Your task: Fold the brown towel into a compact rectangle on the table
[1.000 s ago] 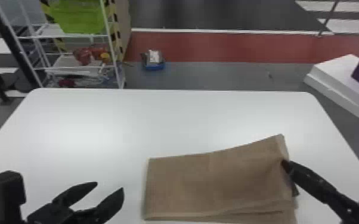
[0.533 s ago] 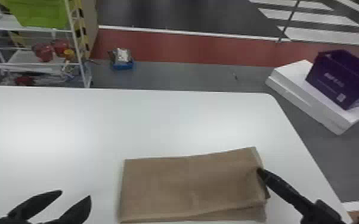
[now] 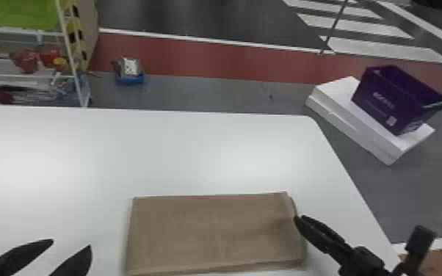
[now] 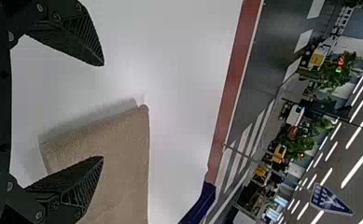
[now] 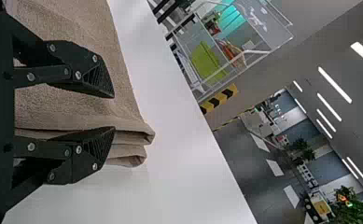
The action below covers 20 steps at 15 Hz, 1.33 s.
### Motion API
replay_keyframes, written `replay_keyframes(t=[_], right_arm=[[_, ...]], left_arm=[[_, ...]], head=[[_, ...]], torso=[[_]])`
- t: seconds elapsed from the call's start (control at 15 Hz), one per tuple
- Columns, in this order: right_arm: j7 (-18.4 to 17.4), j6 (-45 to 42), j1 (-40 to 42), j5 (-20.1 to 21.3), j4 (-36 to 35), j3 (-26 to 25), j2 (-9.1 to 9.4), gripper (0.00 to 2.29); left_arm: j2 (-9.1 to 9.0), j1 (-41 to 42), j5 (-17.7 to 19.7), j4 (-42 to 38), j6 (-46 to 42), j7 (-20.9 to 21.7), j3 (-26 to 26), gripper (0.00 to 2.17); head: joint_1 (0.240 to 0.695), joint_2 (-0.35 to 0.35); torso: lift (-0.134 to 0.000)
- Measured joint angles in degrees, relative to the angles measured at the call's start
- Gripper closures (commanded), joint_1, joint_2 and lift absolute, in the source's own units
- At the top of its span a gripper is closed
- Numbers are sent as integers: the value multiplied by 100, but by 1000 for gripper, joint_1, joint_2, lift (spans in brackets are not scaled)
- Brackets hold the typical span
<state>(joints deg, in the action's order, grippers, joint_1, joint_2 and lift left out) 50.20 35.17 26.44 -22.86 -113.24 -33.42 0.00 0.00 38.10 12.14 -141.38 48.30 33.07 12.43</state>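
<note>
Grey floor [image 3: 209,93] with red band [image 3: 209,58], white rack [image 3: 70,51] left with green bin [image 3: 22,14], purple box [image 3: 378,104] on white slab [image 3: 363,134] right, ceiling lights [image 4: 353,171] lit

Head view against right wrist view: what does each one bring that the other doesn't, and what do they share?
Head view brings: the left claw, fingers apart over the table; the purple box on a white slab; the blue tray on the floor.

Right wrist view brings: ceiling lights, a plant, and a close look at the stacked folds at one towel corner.

Both: the towel, the table, the right claw at the towel, and the green bin on its rack.
</note>
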Motion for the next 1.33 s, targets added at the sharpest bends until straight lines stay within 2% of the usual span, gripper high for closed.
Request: replay_keyframes(t=[0.2, 0.27, 0.33, 0.4, 0.47, 0.53, 0.6, 0.93, 1.13, 1.33], right_arm=[[-11, -248, 193, -247, -316, -210, 0, 49], [-23, -251, 230, -341, -411, -309, 0, 164], [-40, -246, 238, -397, -483, -405, 0, 394], [-7, -253, 213, -408, -521, -466, 0, 849], [42, -289, 184, -388, -541, -491, 0, 1413], [69, -337, 146, -318, -555, -494, 0, 1828], [78, -358, 93, -187, -563, -480, 0, 1892], [37, -475, -134, 514, -403, -306, 0, 1895], [-131, -706, -202, 925, -136, -120, 0, 1895], [-316, -987, -244, 1144, 149, 17, 0, 1895]], left_arm=[[0, -1, -1, -11, 0, -21, 19, 201], [0, -4, -1, -12, 0, -27, 19, 201], [0, -8, -1, -12, 0, -29, 14, 201], [0, -14, -1, -5, 0, -29, 7, 201], [0, -22, -1, 7, 0, -29, 1, 201], [0, -32, -1, 16, 0, -29, -1, 201], [0, -39, -1, 21, 0, -27, -1, 201], [0, -48, -1, 63, 0, 3, 65, 201], [0, -56, 0, 76, -1, 7, 72, 201], [0, -58, 1, 76, -14, 7, 75, 201]], head=[[695, -260], [695, -268], [695, -278], [695, -287], [695, -292], [695, -292], [695, -292], [695, -279], [695, -279], [695, -279]], torso=[[-123], [-123], [-123], [-123], [-123], [-123], [-123], [-123], [-123], [-123]])
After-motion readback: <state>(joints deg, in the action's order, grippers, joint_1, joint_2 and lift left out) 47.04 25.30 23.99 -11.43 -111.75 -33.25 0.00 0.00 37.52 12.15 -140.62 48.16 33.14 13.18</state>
